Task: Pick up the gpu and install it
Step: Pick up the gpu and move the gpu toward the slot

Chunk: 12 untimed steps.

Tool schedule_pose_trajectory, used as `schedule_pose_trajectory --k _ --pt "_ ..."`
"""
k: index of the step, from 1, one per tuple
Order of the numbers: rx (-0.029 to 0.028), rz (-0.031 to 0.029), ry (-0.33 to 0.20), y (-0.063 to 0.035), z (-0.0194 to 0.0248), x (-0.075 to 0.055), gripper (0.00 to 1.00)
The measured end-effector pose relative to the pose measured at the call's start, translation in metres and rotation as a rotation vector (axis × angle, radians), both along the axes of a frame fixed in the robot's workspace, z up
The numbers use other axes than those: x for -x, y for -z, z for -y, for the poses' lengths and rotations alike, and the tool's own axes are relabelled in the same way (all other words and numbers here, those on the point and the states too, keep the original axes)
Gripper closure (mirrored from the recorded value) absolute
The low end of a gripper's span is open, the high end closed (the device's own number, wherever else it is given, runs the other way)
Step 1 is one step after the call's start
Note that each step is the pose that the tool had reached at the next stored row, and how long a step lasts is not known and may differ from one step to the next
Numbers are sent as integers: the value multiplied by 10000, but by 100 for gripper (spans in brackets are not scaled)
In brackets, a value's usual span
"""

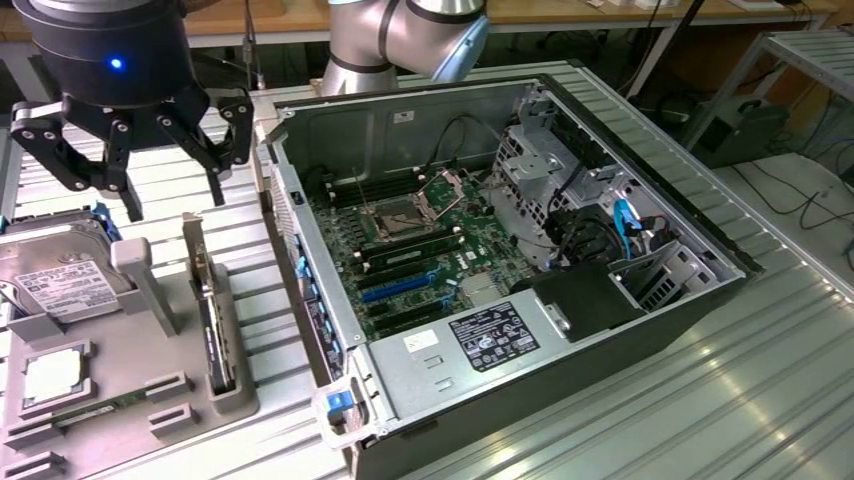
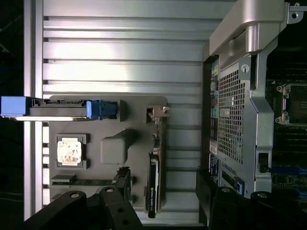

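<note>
Exterior, gripper: the gripper (image 1: 140, 175) hangs in the upper left of the frame with its black fingers spread wide and nothing between them.
Exterior, gpu: the gpu (image 1: 210, 315) stands on its long edge in a slot of the grey tray (image 1: 127, 345), at the lower left. Its silver bracket is at the far end. It sits below the gripper and apart from it.
Exterior, tray neighbours: the hard drive (image 1: 54, 275) is at the frame's left edge, with a grey post between it and the gpu. The processor chip (image 1: 54, 375) and memory stick (image 1: 100, 405) lie lower in the frame.
Exterior, case: the open computer case (image 1: 441, 390) takes the middle and right. Its side wall runs just beside the tray's gpu edge.
Exterior, open room: there is free air over the gpu's upper edge, and the ribbed table (image 1: 747, 400) is bare at the lower right.
Wrist, fingers: the dark fingers (image 2: 96, 211) stand apart in two groups.
Wrist, gpu: the gpu (image 2: 152, 189) shows edge-on as a thin dark strip in the tray (image 2: 134, 120). It lies between the finger groups, nearer one of them.
Wrist, neighbours: the hard drive (image 2: 57, 108), processor chip (image 2: 70, 151) and memory stick (image 2: 84, 182) sit on the gpu's far side from the case.
Wrist, clearance: a strip of ribbed table separates the tray's edge from the case's perforated wall (image 2: 230, 120).
</note>
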<state>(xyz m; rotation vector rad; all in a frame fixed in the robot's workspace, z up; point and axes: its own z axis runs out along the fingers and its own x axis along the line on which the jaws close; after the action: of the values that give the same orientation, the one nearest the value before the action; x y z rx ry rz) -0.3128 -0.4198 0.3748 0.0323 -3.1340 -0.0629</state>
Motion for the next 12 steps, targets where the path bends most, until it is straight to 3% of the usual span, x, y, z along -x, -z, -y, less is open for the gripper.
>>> schedule_pose_trajectory --k 4,9,12 --pt "0 -1 -14 8 166 10 34" --pt "7 2 -21 20 257 13 34" --pt "19 2 -22 25 348 13 34"
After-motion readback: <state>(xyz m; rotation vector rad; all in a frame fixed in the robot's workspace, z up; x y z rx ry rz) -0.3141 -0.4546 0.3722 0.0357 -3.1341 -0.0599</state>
